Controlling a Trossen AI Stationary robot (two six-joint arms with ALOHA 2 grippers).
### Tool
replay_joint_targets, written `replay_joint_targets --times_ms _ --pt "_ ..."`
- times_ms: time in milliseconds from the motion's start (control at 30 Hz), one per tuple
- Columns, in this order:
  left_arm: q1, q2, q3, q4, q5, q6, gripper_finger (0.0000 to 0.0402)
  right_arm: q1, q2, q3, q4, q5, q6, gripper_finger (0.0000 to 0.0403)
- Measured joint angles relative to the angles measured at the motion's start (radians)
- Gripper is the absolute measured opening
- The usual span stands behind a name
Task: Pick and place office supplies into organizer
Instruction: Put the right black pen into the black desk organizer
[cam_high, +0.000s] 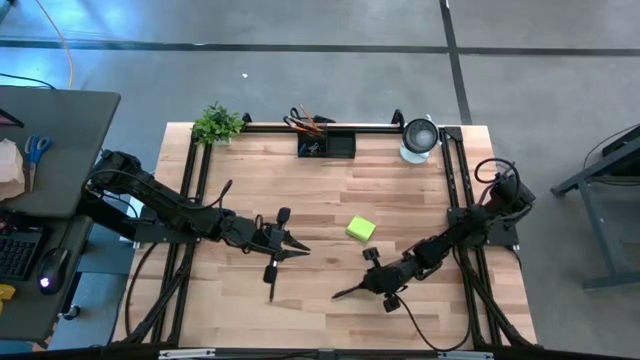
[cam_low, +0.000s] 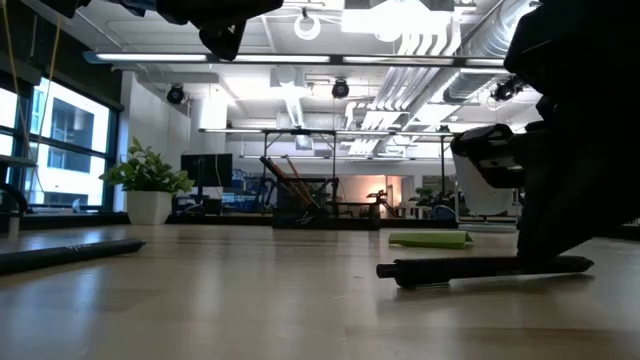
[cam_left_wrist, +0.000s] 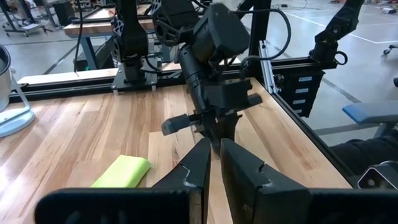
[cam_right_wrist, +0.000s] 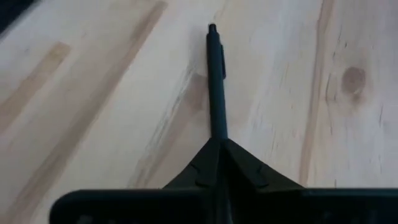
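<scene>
Along the table's (cam_high: 420, 200) far edge, from left to right: potted plant (cam_high: 217, 124) at the left corner, organizer (cam_high: 326, 144) near the middle (scissors (cam_high: 301, 122) and pencils (cam_high: 316, 121) standing at its left end), small lamp or fan on a stand toward the right corner. Nearer the middle, slightly right of centre: sticky-note pad (cam_high: 361, 229), lying flat. On the left half: 1 pen (cam_high: 272, 279) lying alone, just in front of the left gripper (cam_high: 296, 247). On the right half, near the front: a second pen (cam_high: 350, 291) flat on the wood, 1 end just under the right gripper's tips, in front of the pad. The 2 grippers tip toward tip, well apart.
</scene>
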Motion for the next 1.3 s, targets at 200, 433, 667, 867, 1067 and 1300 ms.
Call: replay_joint_targets --times_ms 200,433,667,867,1067,1300 --pt "0.0 0.0 0.0 -0.008 0.0 0.0 0.0028 -0.001 0.001 0.0 0.034 0.038 -0.004 0.0015" --pt "0.0 0.0 0.0 -0.008 0.0 -0.001 0.0028 -0.001 -0.048 -0.001 0.033 0.071 0.0 0.0008" --pt "0.0 0.0 0.0 -0.008 0.0 -0.002 0.0028 -0.004 -0.076 -0.001 0.018 0.063 0.001 0.0009" --pt "0.0 0.0 0.0 -0.008 0.0 -0.002 0.0028 -0.03 -0.075 -0.001 0.082 0.015 0.106 0.0059" --pt "0.0 0.0 0.0 -0.007 0.0 -0.002 0.0028 -0.028 -0.001 0.004 0.219 0.068 0.157 0.0142" --pt "0.0 0.0 0.0 -0.009 0.0 -0.024 0.0028 -0.028 0.138 0.153 0.02 0.125 0.138 0.0175"
